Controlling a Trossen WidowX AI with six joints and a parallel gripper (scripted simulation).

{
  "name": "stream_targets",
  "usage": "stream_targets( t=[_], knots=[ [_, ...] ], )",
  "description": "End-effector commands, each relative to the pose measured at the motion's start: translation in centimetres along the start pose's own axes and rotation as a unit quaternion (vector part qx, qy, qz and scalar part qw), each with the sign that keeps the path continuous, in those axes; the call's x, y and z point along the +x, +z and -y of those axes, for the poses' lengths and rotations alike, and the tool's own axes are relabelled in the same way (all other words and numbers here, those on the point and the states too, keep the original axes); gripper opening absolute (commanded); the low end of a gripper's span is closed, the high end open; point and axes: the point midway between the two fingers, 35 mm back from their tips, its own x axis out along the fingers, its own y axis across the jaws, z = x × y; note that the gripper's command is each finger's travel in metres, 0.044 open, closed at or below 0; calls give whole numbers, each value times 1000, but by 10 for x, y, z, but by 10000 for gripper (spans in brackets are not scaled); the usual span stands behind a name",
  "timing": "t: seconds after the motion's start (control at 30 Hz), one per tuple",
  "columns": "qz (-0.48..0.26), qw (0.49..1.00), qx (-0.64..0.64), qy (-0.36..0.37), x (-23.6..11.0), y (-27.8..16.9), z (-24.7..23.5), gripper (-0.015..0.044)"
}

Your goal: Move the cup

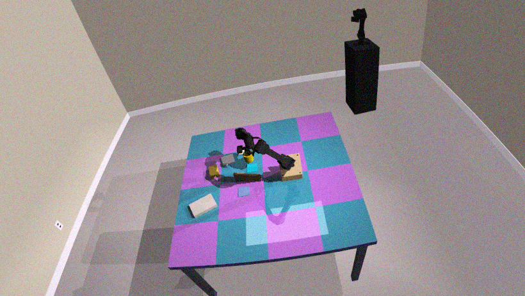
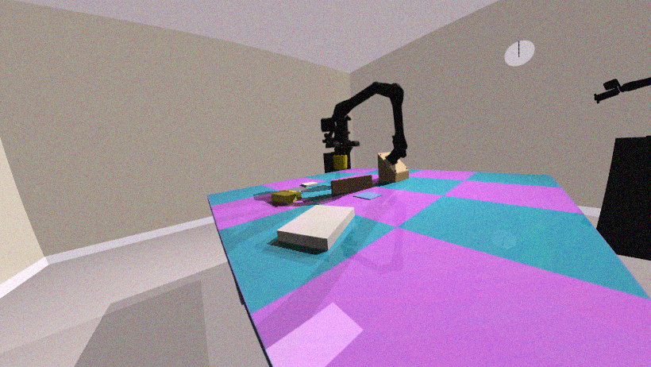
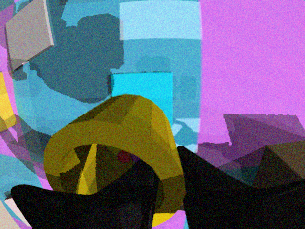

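I hold the yellow cup point(image 1: 248, 157) in the clamped gripper point(image 3: 167, 190), above the table point(image 1: 330, 183). The cyan pad point(image 3: 143, 93) lies below with bare checkered surface around it. Just beyond it, towards the front edge, the brown bar point(image 1: 246, 177) blocks a low pass. To one side sit the grey block point(image 1: 227, 159) and yellow block point(image 1: 213, 170); the arm's wooden base point(image 1: 292, 167) closes the other.
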Motion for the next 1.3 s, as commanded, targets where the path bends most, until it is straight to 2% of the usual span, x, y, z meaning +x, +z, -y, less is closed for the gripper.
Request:
stream_targets(
  t=[0.0,1.27],
  knots=[
    [-1,1000,-4,-3,4,2,1,0],
    [-2,1000,-4,-3,69,3,1,0]
  ],
)
